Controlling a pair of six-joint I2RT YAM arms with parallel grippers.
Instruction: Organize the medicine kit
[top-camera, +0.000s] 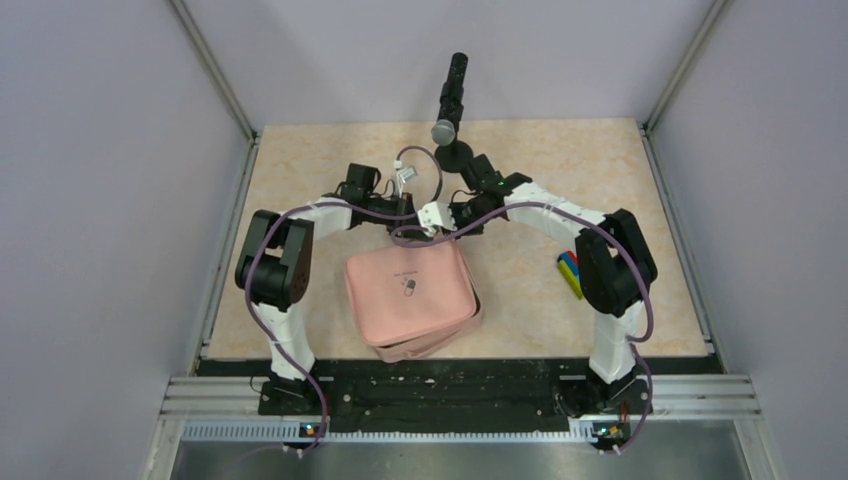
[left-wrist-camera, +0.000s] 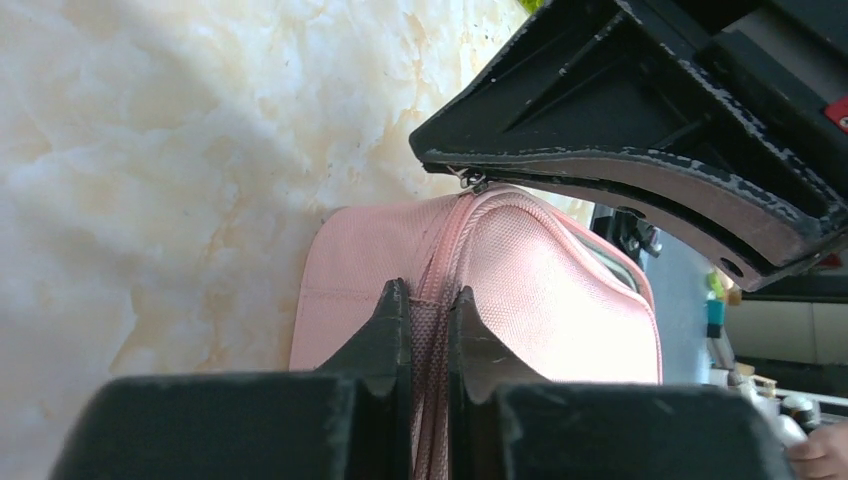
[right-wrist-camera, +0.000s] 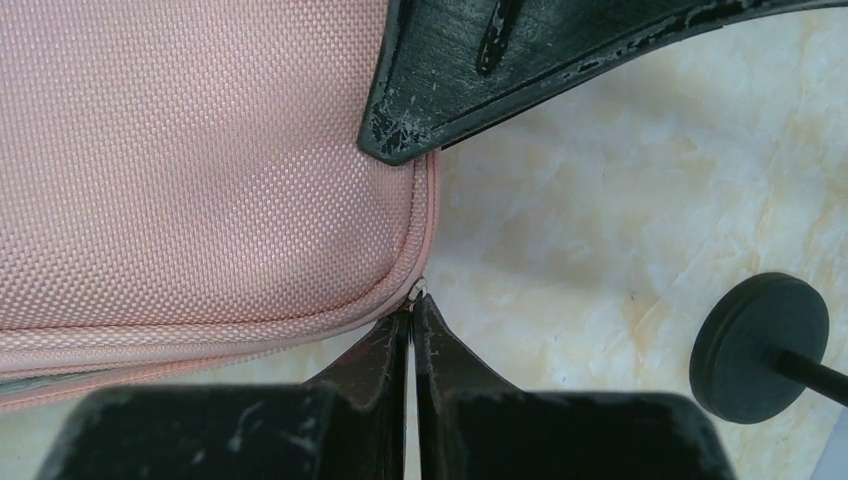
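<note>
The pink medicine kit (top-camera: 410, 292) lies at the front of the table, lid up with its small dark pill logo showing. Its near side looks partly unzipped, and grey lining shows in a gap. Both grippers meet at its far edge. My left gripper (top-camera: 404, 229) (left-wrist-camera: 430, 308) is shut on the pink zip seam of the kit (left-wrist-camera: 560, 290). My right gripper (top-camera: 446, 231) (right-wrist-camera: 412, 308) is shut on the small metal zip pull (right-wrist-camera: 417, 291) at the kit's corner (right-wrist-camera: 200, 170). Each wrist view shows the other gripper's black finger close above.
A black stand with a grey head (top-camera: 450, 105) rises at the back centre, and its round base (right-wrist-camera: 760, 346) is straight beyond my right gripper. A multicoloured toy-brick block (top-camera: 568, 272) lies on the table beside the right arm. Grey walls enclose the table.
</note>
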